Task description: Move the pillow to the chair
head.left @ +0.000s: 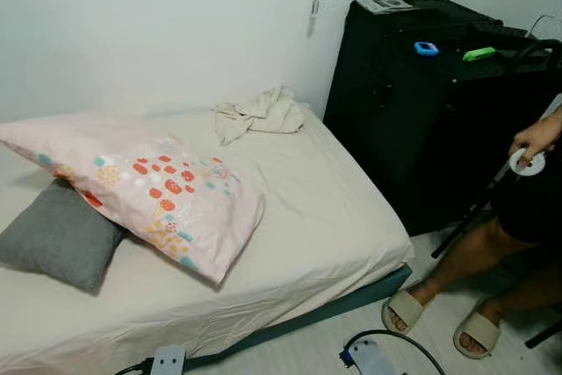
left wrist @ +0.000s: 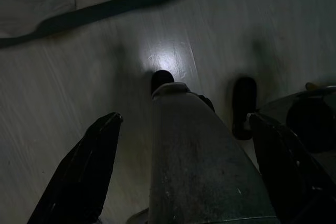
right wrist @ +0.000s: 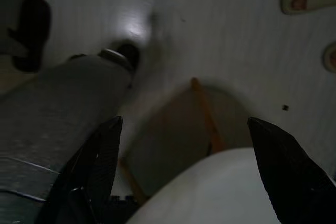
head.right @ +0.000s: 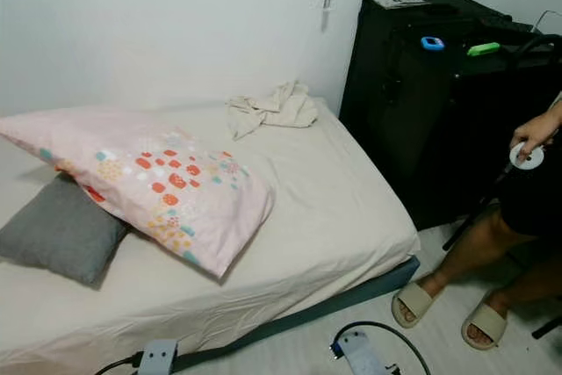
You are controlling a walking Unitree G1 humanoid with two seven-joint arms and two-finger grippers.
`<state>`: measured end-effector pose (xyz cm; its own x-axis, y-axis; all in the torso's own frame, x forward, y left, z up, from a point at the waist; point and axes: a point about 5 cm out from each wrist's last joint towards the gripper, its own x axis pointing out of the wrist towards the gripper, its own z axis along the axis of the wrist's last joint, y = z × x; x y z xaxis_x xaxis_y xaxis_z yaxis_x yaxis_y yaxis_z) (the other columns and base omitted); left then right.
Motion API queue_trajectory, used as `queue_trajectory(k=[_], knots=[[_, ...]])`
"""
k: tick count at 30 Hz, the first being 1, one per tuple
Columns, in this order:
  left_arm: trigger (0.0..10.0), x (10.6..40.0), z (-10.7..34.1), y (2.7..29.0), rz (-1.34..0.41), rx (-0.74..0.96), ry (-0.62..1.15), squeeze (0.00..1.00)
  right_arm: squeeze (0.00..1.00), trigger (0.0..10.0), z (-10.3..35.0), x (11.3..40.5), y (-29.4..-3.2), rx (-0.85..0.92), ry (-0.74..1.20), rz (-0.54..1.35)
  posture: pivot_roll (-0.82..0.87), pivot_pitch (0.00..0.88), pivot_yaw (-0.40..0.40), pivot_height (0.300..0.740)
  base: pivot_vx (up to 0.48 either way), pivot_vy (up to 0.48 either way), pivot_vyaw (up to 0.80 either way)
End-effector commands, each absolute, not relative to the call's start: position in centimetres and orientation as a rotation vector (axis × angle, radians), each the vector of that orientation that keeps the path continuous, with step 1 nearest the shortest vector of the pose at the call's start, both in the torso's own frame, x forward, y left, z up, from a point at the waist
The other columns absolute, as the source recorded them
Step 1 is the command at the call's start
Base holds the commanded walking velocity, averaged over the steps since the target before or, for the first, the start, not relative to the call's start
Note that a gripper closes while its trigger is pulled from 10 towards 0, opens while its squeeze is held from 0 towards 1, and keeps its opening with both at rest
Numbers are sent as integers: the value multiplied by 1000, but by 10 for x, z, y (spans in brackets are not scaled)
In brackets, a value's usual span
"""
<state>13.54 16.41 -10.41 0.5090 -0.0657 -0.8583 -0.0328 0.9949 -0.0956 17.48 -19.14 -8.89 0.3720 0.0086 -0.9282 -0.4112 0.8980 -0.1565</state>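
Observation:
A large pale pink pillow (head.left: 149,189) with red, orange and teal blotches lies slantwise on the bed (head.left: 334,226), its left part resting on a smaller grey cushion (head.left: 60,236). In the left wrist view my left gripper (left wrist: 181,174) hangs open over the grey floor, its two black fingers (left wrist: 84,174) wide apart around the robot's leg. My right gripper (right wrist: 184,171) also hangs open, pointing down at the floor, with the curved white edge (right wrist: 226,192) of a piece of furniture and a wooden leg (right wrist: 207,116) below it. Both arms hang idle.
A crumpled beige cloth (head.left: 259,113) lies at the bed's far end. A tall black case (head.left: 421,103) stands right of the bed. A person in sandals (head.left: 406,309) stands at the right, holding a white ring (head.left: 528,162). The grey pieces with cables at the bottom of the view are parts of my own two arms.

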Motion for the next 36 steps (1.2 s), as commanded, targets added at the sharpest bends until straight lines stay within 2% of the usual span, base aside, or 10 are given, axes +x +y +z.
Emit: queue_trajectory(k=[1, 25, 36], knots=[[10000, 118, -110, 165, -16, -107, 1104, 0, 0, 10000, -89, 175, -191, -365, 1155, 277, -67, 51, -45, 740, 0, 0, 431], [10000, 112, -112, 166, -16, -106, 1118, 0, 0, 10000, -88, 176, -193, -392, 1156, 281, -67, 44, -50, 740, 0, 0, 653], [10000, 122, -110, 147, -73, -100, 1106, 0, 0, 10000, -89, 175, -194, -409, 1165, 272, -70, 32, -51, 740, 0, 0, 0]])
